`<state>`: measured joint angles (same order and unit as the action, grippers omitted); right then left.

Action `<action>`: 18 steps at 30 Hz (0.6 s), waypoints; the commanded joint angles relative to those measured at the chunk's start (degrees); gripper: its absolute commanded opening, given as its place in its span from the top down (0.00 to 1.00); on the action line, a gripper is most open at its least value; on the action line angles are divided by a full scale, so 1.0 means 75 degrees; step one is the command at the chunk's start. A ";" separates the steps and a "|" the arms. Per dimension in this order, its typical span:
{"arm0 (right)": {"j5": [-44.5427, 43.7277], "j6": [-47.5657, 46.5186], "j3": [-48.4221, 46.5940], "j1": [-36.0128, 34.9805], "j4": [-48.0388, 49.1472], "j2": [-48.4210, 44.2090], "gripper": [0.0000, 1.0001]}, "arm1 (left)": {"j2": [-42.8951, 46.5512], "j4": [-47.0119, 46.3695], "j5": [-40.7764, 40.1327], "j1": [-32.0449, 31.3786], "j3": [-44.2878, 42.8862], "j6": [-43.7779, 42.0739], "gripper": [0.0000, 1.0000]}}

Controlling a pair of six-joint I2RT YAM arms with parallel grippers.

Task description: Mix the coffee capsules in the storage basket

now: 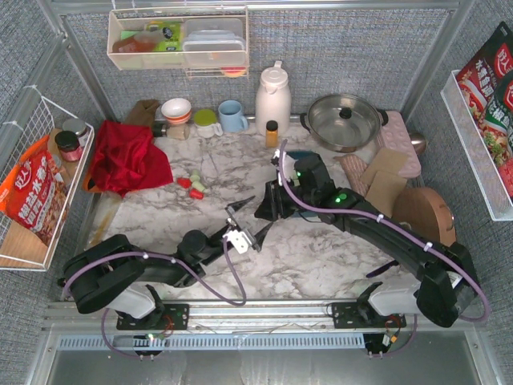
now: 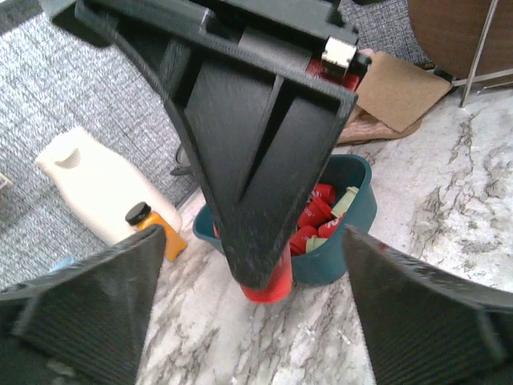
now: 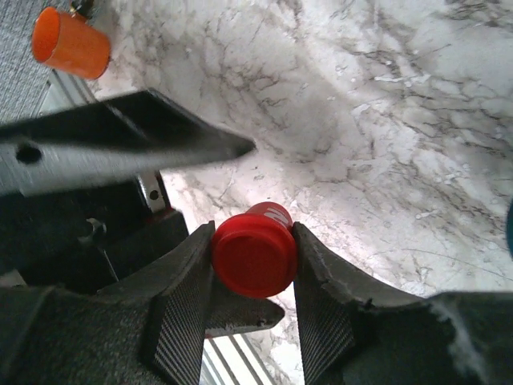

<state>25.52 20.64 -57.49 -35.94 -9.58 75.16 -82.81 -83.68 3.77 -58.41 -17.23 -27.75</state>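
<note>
I am watching the right gripper (image 3: pixel 253 234) pinching one red capsule (image 3: pixel 255 258) between its two pads, just in front of the storage basket (image 2: pixel 357 241) and hanging above the marble table (image 3: pixel 385 120); the left gripper (image 1: pixel 261 213) is standing spread, its fingers (image 2: pixel 88 313) flanking that capsule on either side without touching it. The basket is sitting on the marble, and in the top view it is hiding mostly under the right arm; inside it the coffee capsules (image 2: pixel 319 215), red and mint, are lying jumbled together. An amber bottle (image 2: pixel 152 228) is standing near the basket, with a white jug (image 2: pixel 96 188) rising behind the bottle. Well to the left of the basket a few loose capsules (image 1: pixel 192 186) are lying on the marble, near a red cloth (image 1: pixel 124 156).
</note>
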 commanded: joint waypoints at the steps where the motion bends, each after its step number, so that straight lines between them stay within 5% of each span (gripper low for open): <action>1: -0.0657 0.0098 0.0179 0.0038 0.0245 -0.0124 0.60 | 0.0063 -0.0725 -0.0433 -0.0011 0.0254 0.0322 0.01; 7: -0.2330 -0.0307 0.0375 0.0337 0.0408 -0.0251 0.61 | 0.0399 -0.0893 -0.0961 -0.0016 0.0866 0.0944 0.01; 11: -0.4301 -0.0960 0.0596 0.0686 0.0912 -0.0001 0.60 | 0.0785 -0.0308 -0.2286 -0.0025 0.0979 0.2055 0.01; 18: -0.4743 -0.0680 0.0118 0.2090 0.2303 0.1697 0.58 | 0.1960 0.5222 -0.5560 0.0008 -0.0376 0.4725 0.01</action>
<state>-5.63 14.83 -53.74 -24.08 -0.97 82.28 -70.91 -70.41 -22.09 -58.50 -15.14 -6.31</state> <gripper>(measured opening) 0.442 0.992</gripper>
